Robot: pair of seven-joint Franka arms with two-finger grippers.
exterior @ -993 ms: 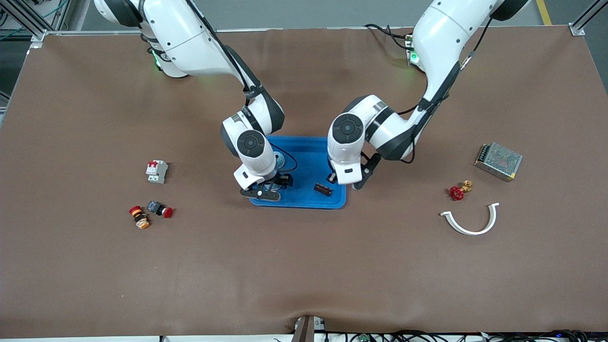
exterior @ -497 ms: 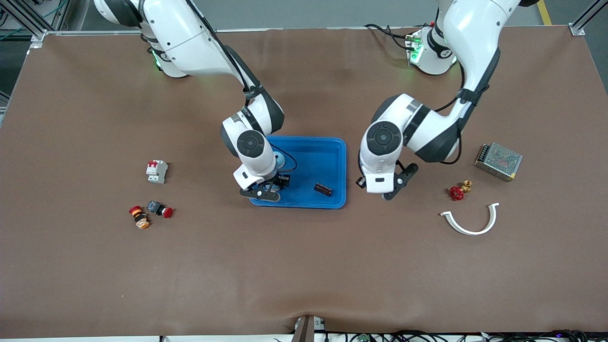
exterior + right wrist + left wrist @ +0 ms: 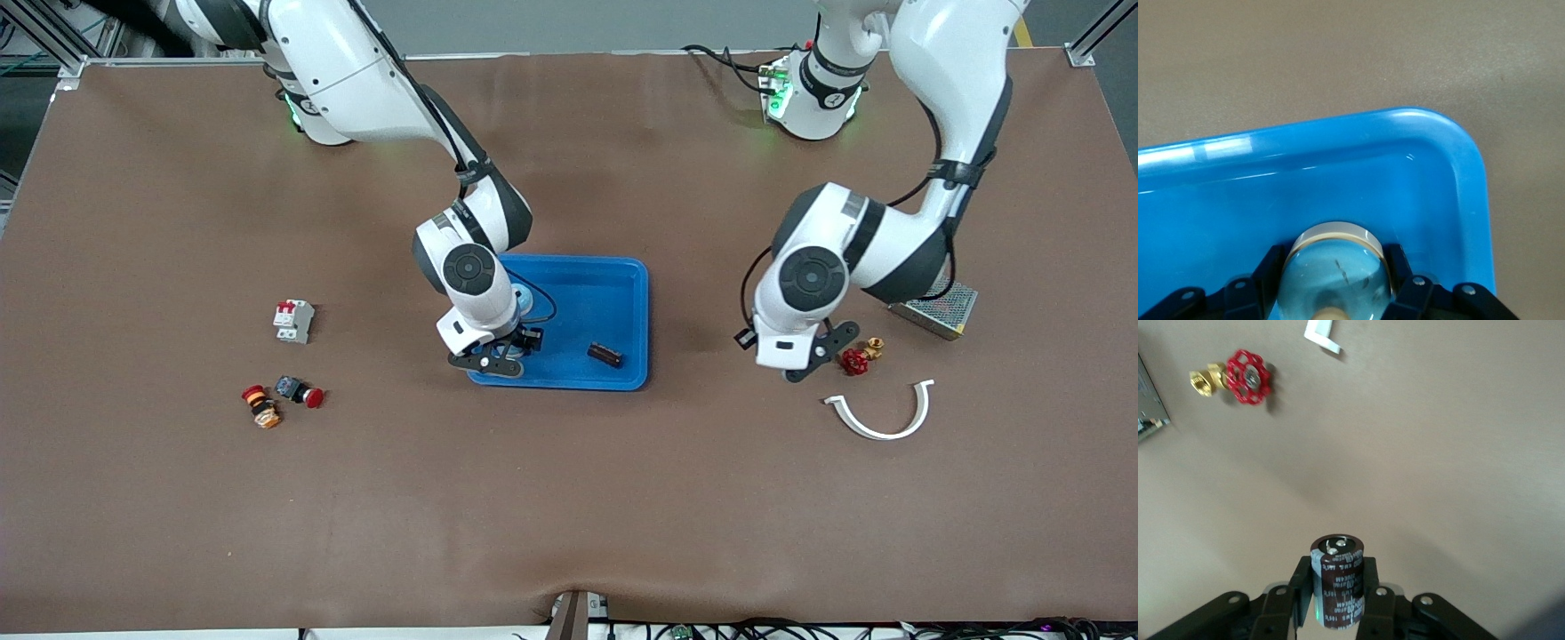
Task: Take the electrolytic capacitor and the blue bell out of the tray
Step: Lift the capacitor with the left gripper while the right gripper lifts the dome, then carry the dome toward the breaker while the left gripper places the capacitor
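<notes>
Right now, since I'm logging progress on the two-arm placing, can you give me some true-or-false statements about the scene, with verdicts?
1. The left claw is clamped on a capacitor. True.
2. The left claw hangs over the blue tray. False: it is over bare table beside the red valve.
3. The right claw grips the bell over a corner of the tray. True.
4. The tray has nothing lying in it. False: a small dark part lies there.
5. The white curved piece lies in the tray. False: it is on the table, nearer the front camera than the valve.
</notes>
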